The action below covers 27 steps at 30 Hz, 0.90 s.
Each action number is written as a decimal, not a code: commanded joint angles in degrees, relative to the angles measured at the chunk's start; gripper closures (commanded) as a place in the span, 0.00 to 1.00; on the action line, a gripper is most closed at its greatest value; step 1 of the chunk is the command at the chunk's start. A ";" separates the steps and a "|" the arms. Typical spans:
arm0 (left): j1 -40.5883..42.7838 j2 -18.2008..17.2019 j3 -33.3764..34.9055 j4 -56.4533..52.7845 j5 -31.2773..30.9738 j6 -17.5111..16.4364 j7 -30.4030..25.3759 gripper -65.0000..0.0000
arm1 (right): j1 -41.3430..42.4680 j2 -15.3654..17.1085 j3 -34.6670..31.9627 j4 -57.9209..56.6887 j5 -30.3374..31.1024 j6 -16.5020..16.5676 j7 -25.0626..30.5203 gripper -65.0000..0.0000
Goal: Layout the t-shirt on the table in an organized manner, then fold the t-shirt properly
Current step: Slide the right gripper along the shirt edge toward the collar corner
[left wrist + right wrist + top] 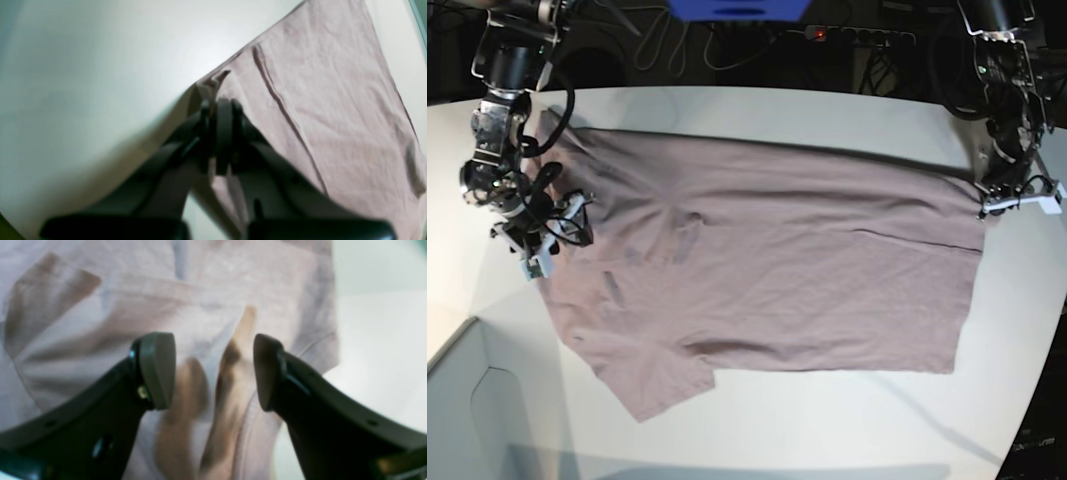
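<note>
The dusty mauve t-shirt (pixel 777 260) lies spread and wrinkled across the white table (pixel 827 430), with one short sleeve (pixel 652 385) pointing toward the front edge. My left gripper (pixel 218 106) is shut on the shirt's corner, and a tuft of cloth (pixel 217 80) pokes out past the fingertips. In the base view that gripper (pixel 992 200) is at the shirt's right edge. My right gripper (pixel 213 371) hangs open just above the shirt (pixel 206 290), its fingers (pixel 156 370) either side of a blurred raised fold. In the base view it (pixel 552 240) is over the shirt's left edge.
A pale box corner (pixel 467 400) juts in at the front left. Cables and a power strip (pixel 857 35) run behind the table's far edge, by a blue object (pixel 737 8). The table edge curves away at the right (pixel 1042 340).
</note>
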 commanded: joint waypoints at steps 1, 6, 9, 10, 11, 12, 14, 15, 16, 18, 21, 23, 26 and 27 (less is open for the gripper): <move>-0.54 -0.82 -0.22 0.80 -0.19 -0.38 -0.93 1.00 | 0.94 0.63 0.11 0.80 0.71 0.17 1.15 0.43; -0.54 -0.82 -0.22 0.80 -0.19 -0.38 -0.93 1.00 | -0.11 0.63 0.11 0.54 0.71 0.17 1.41 0.54; -0.54 -0.82 -0.22 0.80 -0.19 -0.38 -0.93 1.00 | -0.20 0.54 0.11 0.62 0.71 0.17 1.50 0.72; -0.54 -0.82 -0.22 0.80 -0.19 -0.38 -0.93 1.00 | -0.20 0.54 0.11 0.62 0.71 0.17 1.50 0.79; -0.54 -0.82 -0.22 0.80 -0.19 -0.38 -0.93 1.00 | -0.20 0.54 0.11 0.62 0.71 0.17 1.50 0.87; -0.54 -0.82 -0.22 0.80 -0.19 -0.38 -0.93 1.00 | -0.20 0.54 0.11 0.62 0.71 0.17 1.50 0.94; -0.54 -0.82 -0.22 0.80 -0.19 -0.38 -0.93 1.00 | -0.20 0.54 0.11 0.62 0.71 0.17 1.50 1.00; -0.54 -0.82 -0.22 0.80 -0.19 -0.38 -0.93 1.00 | -0.20 0.54 0.11 0.62 0.71 0.17 1.50 1.00; -0.54 -0.82 -0.22 0.80 -0.19 -0.38 -0.93 1.00 | -0.20 0.54 0.11 0.71 0.71 0.17 1.50 1.00; -0.54 -0.82 -0.22 0.80 -0.19 -0.38 -0.93 1.00 | -0.11 0.54 0.11 0.89 0.80 0.17 1.50 1.00; -0.54 -0.82 -0.22 0.80 -0.19 -0.38 -0.93 1.00 | 0.68 0.63 0.19 1.77 0.80 0.17 1.59 1.00; -0.54 -0.82 -0.31 0.80 -0.19 -0.38 -0.93 1.00 | 0.50 0.63 0.37 3.88 0.80 0.17 1.59 1.00; -0.54 -0.82 -0.31 0.80 -0.19 -0.38 -0.93 1.00 | 0.33 0.54 0.19 7.57 0.80 0.17 1.50 1.00; -0.54 -0.82 -0.31 0.80 -0.19 -0.38 -0.93 1.00 | 0.33 0.54 0.19 8.36 0.80 0.17 1.50 1.00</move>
